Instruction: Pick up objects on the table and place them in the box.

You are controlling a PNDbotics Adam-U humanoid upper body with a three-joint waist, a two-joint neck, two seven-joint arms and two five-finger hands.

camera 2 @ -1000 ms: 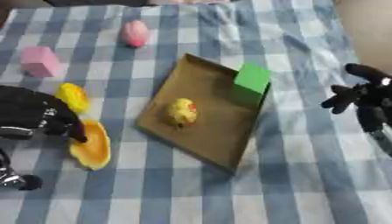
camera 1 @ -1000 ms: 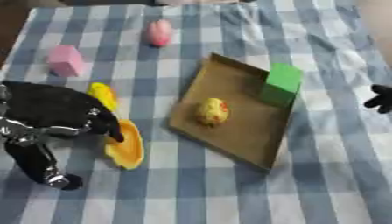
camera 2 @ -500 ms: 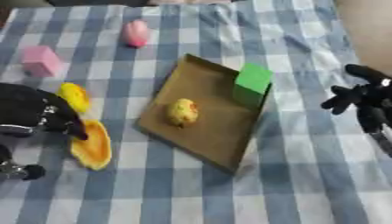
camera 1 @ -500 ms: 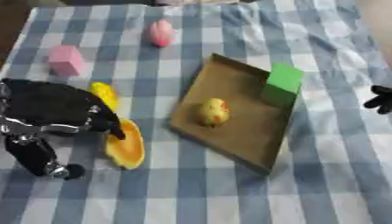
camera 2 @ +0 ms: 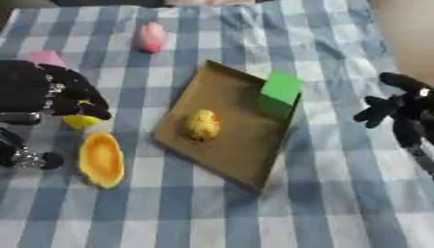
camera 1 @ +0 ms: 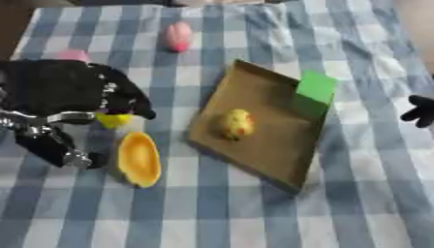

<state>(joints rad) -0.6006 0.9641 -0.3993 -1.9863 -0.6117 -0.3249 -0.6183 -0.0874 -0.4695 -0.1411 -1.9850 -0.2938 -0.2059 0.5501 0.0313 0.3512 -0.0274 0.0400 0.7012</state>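
The left hand hovers over a small yellow piece, fingers curled down, seemingly gripping nothing. The orange slice-shaped toy lies just beside it; a careless close could knock it away from the box. The right hand idles, fingers spread.

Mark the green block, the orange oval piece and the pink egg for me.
green block [camera 2: 281,90], right eye view, its top face.
orange oval piece [camera 1: 139,158], left eye view, its middle.
pink egg [camera 1: 177,36], left eye view, its centre.
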